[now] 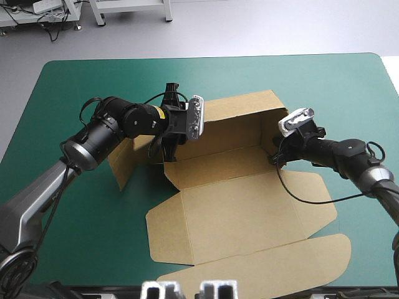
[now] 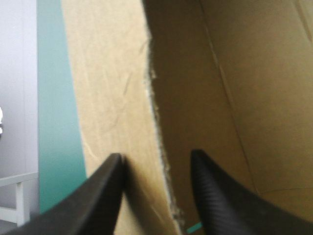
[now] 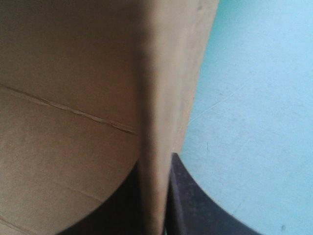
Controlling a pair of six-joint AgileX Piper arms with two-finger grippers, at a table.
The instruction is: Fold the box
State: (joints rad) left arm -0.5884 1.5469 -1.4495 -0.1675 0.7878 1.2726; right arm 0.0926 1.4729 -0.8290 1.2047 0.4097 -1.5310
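Observation:
The brown box (image 1: 237, 212) lies in the middle of the table with its back wall raised and its lid panel and flaps flat toward the near edge. My left gripper (image 1: 163, 148) is at the box's back wall. In the left wrist view (image 2: 155, 159) its black fingers stand apart, with the ragged edge of that wall (image 2: 156, 112) between them. My right gripper (image 1: 274, 157) is at the right side wall, near the back corner. In the right wrist view (image 3: 154, 171) its fingers are pinched on the upright wall (image 3: 156, 98).
The teal-green cover (image 1: 93, 81) is bare around the box on all sides. A loose left flap (image 1: 121, 163) of the box leans outward beside my left arm. A black cable arcs over the flat lid panel under my right arm.

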